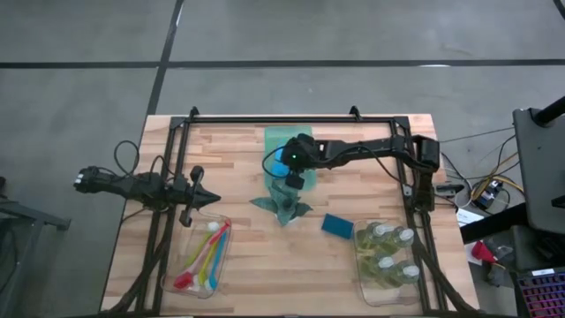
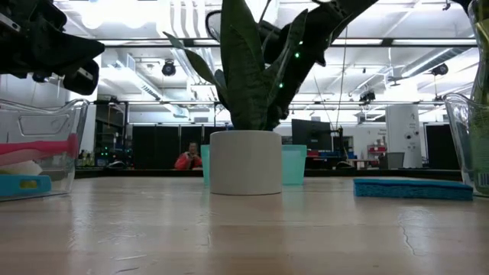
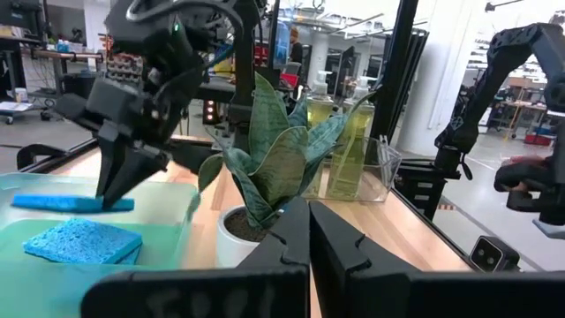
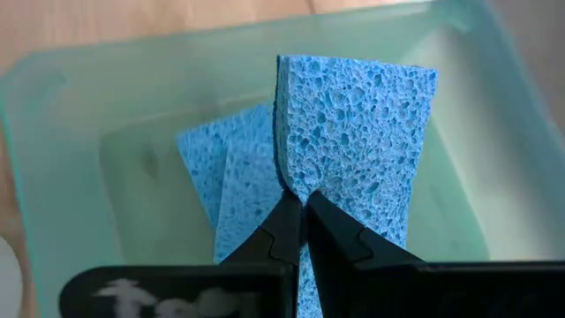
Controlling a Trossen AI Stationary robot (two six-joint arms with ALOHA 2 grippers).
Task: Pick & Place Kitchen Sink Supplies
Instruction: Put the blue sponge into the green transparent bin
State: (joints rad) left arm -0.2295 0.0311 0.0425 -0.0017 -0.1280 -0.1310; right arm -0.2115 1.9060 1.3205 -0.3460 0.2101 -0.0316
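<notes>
Wooden bench (image 1: pixel 265 256) holds a green tray (image 4: pixel 71 159), over which the right end effector (image 4: pixel 303 205) pinches a blue sponge (image 4: pixel 357 141) above two others. Left end effector (image 3: pixel 309 231) hovers closed, empty, above the brush bin (image 1: pixel 199 256).

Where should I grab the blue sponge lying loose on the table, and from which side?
Come straight down on the loose blue sponge and pinch across its short width. It lies flat, with open table on its left side and the bottle bin close on its right.

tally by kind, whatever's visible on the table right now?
Soap bottles: 4, in the clear bin
Blue sponges: 4 visible: one on the table, two in the green tray, one held by the right gripper
Brushes: about 4, overlapping
Plant: 1
Total: about 13
</notes>
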